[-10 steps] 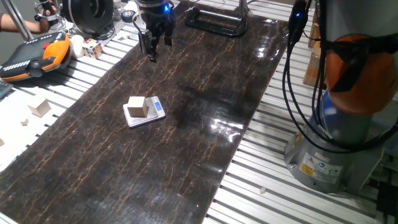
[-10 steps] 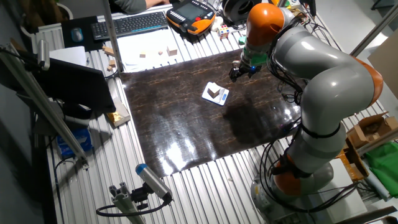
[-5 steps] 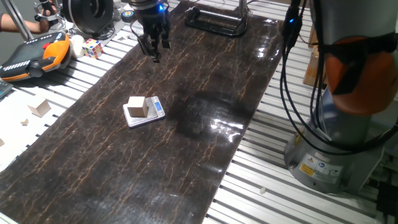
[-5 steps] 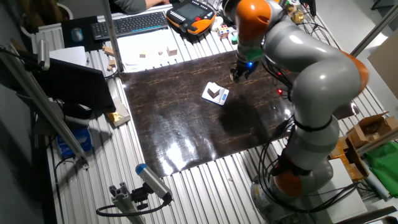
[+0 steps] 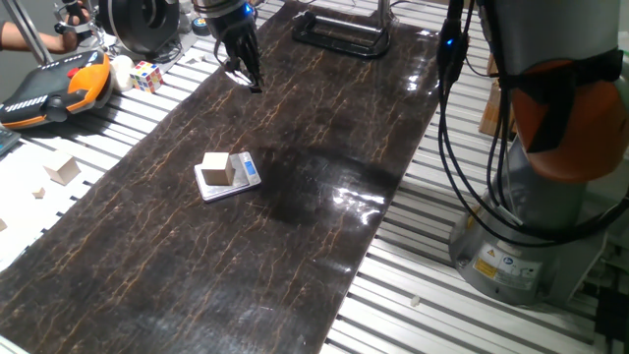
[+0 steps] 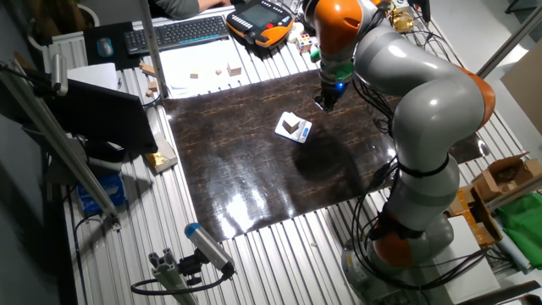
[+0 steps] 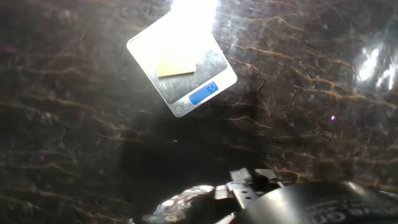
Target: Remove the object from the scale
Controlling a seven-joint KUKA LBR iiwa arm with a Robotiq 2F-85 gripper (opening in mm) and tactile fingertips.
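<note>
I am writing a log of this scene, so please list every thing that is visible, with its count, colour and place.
Wooden cube: one, light tan, on the scale.
Scale: one, silver with blue display, middle of the mat.
Mat: one, dark marbled, over the slatted table.
Rubik's cube: one, multicoloured, beside the mat near the pendant.
Teach pendant: one, orange and black, on the slats.
Loose wooden blocks: a few, tan, on the slats off the mat.
Keyboard: one, black, far edge.
Black frame: one, at the mat's end.
Arm: one, grey and orange.
Gripper: one, dark, above the mat, apart from the scale; whether its jaws are open cannot be told.
</note>
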